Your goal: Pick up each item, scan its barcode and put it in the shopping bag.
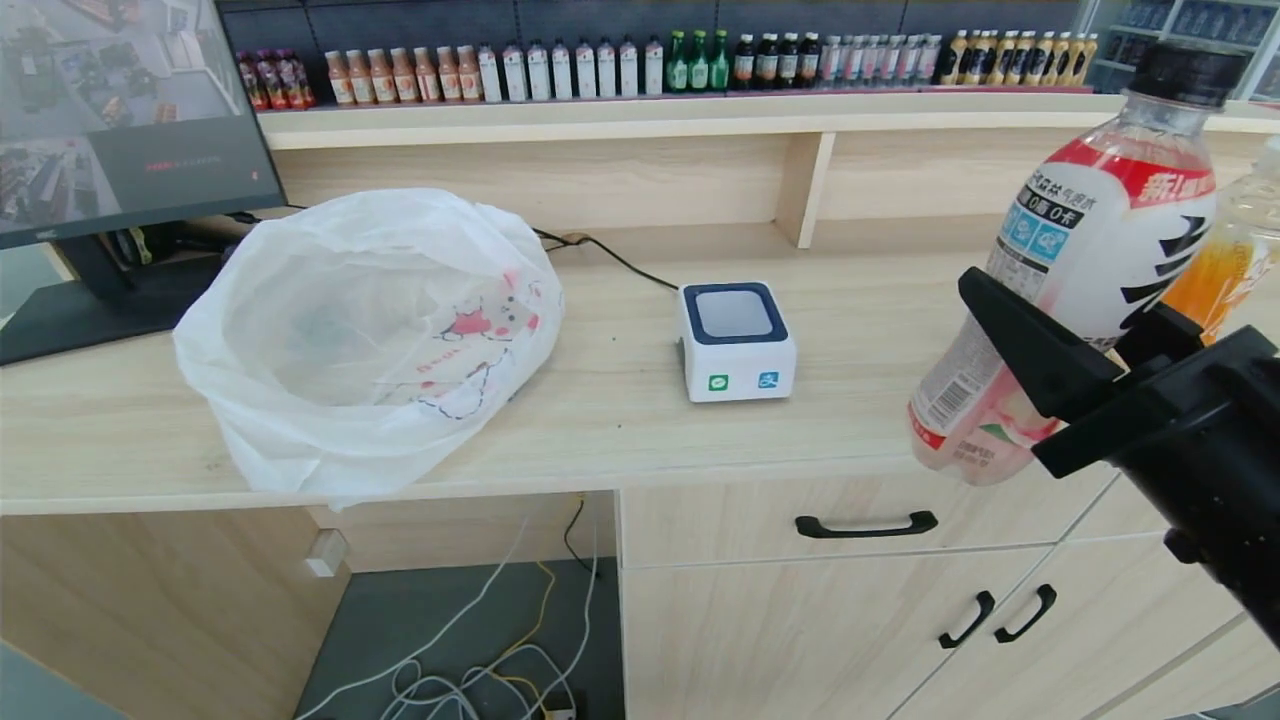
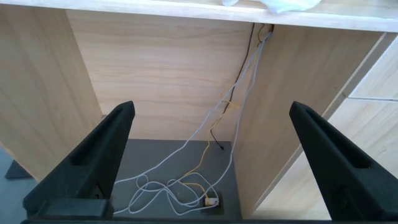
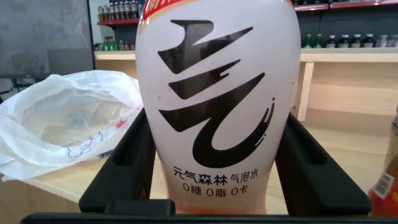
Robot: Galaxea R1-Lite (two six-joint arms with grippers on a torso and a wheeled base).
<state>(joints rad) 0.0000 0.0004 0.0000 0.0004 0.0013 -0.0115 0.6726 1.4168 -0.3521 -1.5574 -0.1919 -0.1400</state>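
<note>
My right gripper (image 1: 1085, 375) is shut on a white-labelled drink bottle (image 1: 1075, 260) with a black cap, held in the air off the counter's right front, tilted a little. Up close the bottle (image 3: 214, 106) sits between the two black fingers (image 3: 121, 165). The white barcode scanner (image 1: 737, 342) stands mid-counter, to the bottle's left. The white plastic shopping bag (image 1: 370, 330) lies open on the counter's left part; the bag (image 3: 65, 121) shows behind the bottle too. My left gripper (image 2: 211, 165) hangs open and empty below the counter, facing the kneehole.
An orange drink bottle (image 1: 1225, 255) stands just behind the held one. A monitor (image 1: 120, 110) sits at the counter's back left. A raised shelf (image 1: 690, 115) carries several bottles. Drawers with black handles (image 1: 866, 525) lie under the counter; cables (image 2: 180, 186) lie on the floor.
</note>
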